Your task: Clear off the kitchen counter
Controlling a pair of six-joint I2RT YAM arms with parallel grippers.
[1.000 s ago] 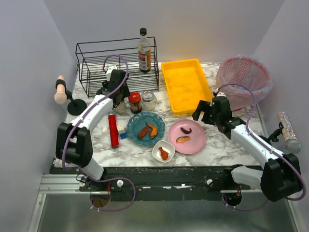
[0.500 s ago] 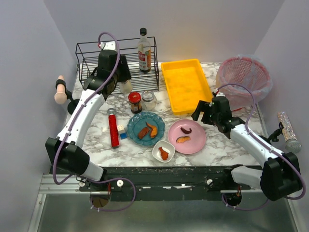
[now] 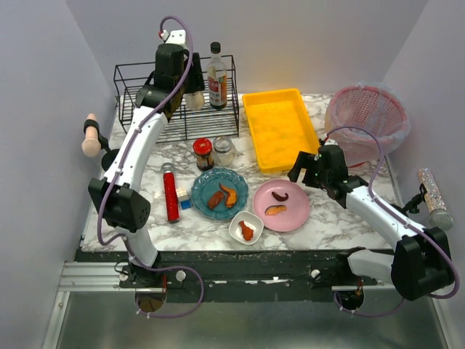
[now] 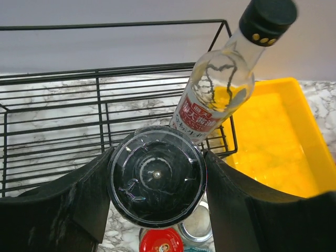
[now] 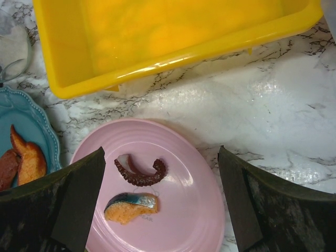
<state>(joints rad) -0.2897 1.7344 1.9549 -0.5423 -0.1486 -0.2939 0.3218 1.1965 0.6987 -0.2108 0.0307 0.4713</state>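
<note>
Left wrist view: my left fingers [image 4: 89, 205] are clamped on both sides of a small jar [image 4: 156, 176]. I look straight down on its dark lid, so it stands upright. The black wire rack [image 4: 63, 126] lies just ahead and below. The sauce bottle [image 4: 220, 89] stands in it, close on the right, so I think the jar must go down beside the bottle without a bump.

My right fingers [image 5: 68, 205] are wide apart over the pink plate [image 5: 178, 210], which holds an octopus bit [image 5: 140, 173] and a fish bit [image 5: 130, 206]. The yellow tray [image 5: 157, 31] holds nothing. The desk [image 3: 320, 225] carries them all.
</note>
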